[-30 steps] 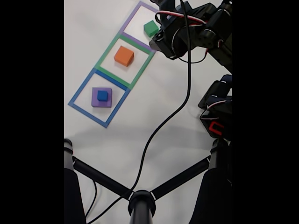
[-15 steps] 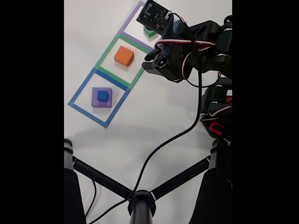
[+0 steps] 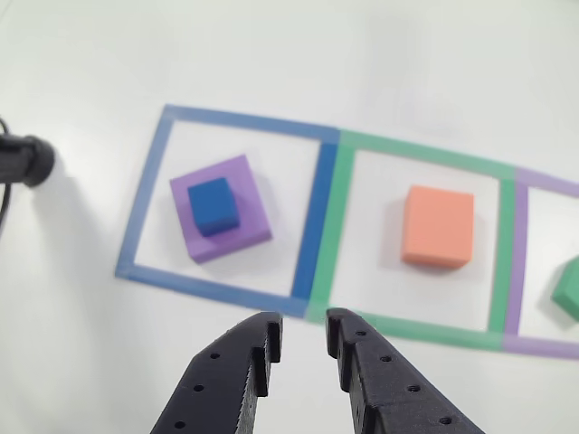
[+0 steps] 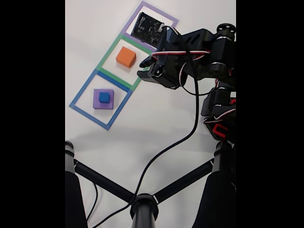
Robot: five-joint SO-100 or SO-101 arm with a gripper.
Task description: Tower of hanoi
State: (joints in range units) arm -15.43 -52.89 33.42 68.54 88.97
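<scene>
Arm-mounted other view, with the fixed view for context. The gripper (image 3: 303, 330) enters from the bottom edge, its two black fingers (image 3: 244, 362) parted by a narrow gap and holding nothing; it hangs above the white table (image 3: 90, 362), just short of the tape squares. Ahead of the fingertips and to their left sits the blue cube (image 3: 213, 206), stacked on the flat purple block (image 3: 237, 237) inside the blue tape square (image 3: 309, 231). Ahead and to the right, the salmon-orange block (image 3: 439, 226) rests alone in the green tape square (image 3: 336, 226). Farther right, at the frame edge, the green block (image 3: 570, 287) lies within the purple tape square (image 3: 516, 271), partly cut off.

In the fixed view the gripper (image 4: 145, 65) hovers beside the green tape square, near the salmon-orange block (image 4: 126, 57) and well apart from the blue cube (image 4: 104, 97).

Judged step: an approach between pick-ups, with the blocks spread over three squares. By the puzzle's rules the likely next pick is the blue cube. That calls for a swing left and forward, a wider opening, a descent astride the cube alone, and a closure clear of the purple block beneath.
</scene>
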